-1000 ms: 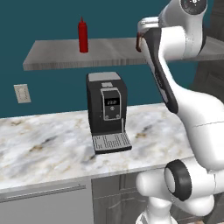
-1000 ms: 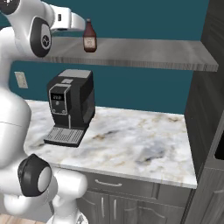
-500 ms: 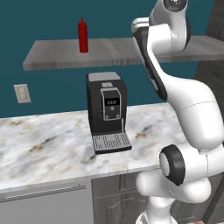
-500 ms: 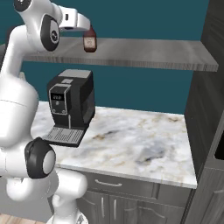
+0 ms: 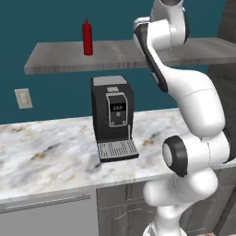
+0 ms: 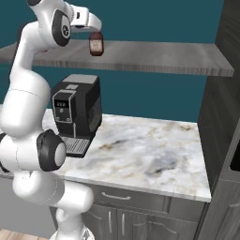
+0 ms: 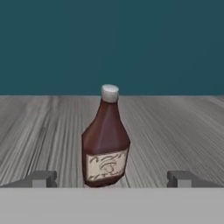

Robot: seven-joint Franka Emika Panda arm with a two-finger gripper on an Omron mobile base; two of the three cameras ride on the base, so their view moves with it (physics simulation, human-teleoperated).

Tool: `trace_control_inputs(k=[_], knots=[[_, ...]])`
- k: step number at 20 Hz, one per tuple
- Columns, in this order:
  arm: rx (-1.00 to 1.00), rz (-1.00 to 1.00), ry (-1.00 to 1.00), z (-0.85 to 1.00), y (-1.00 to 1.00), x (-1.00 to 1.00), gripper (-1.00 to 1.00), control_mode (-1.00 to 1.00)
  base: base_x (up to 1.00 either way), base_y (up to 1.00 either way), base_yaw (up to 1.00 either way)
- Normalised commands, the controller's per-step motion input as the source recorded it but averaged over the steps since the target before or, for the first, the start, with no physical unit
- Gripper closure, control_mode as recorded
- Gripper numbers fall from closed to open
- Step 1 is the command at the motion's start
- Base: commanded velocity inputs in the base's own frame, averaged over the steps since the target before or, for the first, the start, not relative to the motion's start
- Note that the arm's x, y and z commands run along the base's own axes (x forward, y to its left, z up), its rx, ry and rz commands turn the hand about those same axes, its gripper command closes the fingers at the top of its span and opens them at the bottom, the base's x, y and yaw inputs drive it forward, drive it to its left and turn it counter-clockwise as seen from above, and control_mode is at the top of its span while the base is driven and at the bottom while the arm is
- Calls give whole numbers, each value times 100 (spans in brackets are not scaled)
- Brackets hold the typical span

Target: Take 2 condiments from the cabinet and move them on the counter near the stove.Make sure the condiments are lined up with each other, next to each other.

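Note:
A squat dark brown condiment bottle with a pale label and a grey cap stands upright on the cabinet, a grey wood-grain shelf. My gripper is open just in front of it, one fingertip on each side of its base, touching nothing. From the right base view the gripper sits level with the top of the brown bottle. The slim red condiment bottle stands farther left on the shelf. The stove and the counter beside it are out of view.
A black coffee machine stands under the shelf on a long marble worktop. A wall outlet is at the left. Dark tall cabinetry closes off the right side. The shelf stretches on to the right of the brown bottle.
The arm has swung toward the shelf and brought the hand up to the brown bottle. The jaws stayed open and both bottles stayed in place.

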Motion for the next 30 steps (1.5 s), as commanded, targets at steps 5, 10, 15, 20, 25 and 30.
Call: trace_control_inputs(k=[5,10,15,20,25,30], knots=[[0,-5,0,0,0,22,-100,-100,0,0,0],[0,-5,0,-6,0,21,-100,-100,0,0,0],[0,0,0,-10,0,31,-100,-100,0,0,0],[0,0,0,-7,0,33,-100,-100,0,0,0],[0,-1,0,-2,-4,29,-100,-100,0,0,0],[0,-3,0,0,-6,21,-100,-100,0,0,0]])
